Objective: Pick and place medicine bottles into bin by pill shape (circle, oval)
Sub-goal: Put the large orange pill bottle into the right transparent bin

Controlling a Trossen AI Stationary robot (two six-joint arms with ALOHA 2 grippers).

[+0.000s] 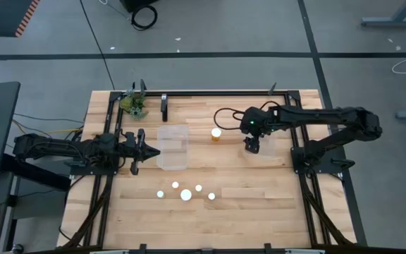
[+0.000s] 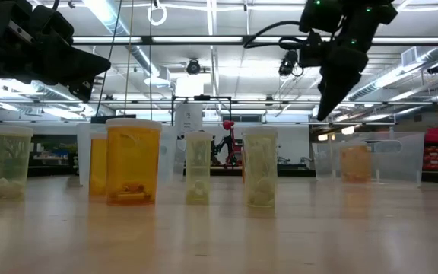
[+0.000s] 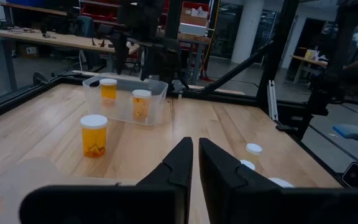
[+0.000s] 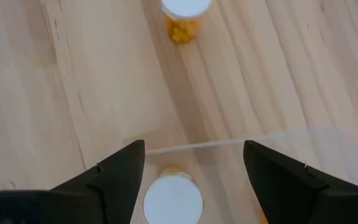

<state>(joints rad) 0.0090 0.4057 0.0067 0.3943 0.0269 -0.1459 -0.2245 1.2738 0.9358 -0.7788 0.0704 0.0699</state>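
Several white-capped medicine bottles [image 1: 186, 194] stand on their bases in a cluster at the table's near middle; they also show in the low view [image 2: 133, 161]. One amber bottle [image 1: 216, 133] stands alone between two clear tubs. My right gripper [image 4: 194, 180] is open and empty, pointing down above the right tub's rim [image 4: 229, 144], with a white-capped bottle [image 4: 173, 200] inside the tub right below it. It hangs well above the table in the low view [image 2: 329, 95]. My left gripper [image 3: 195, 163] is shut and empty, level, beside the left tub [image 1: 173, 147].
The right tub [image 3: 126, 96] holds two bottles. A small green plant-like item [image 1: 135, 104] and a dark bar [image 1: 164, 107] sit at the far edge. Black rails frame the table. Bare wood lies along the near edge.
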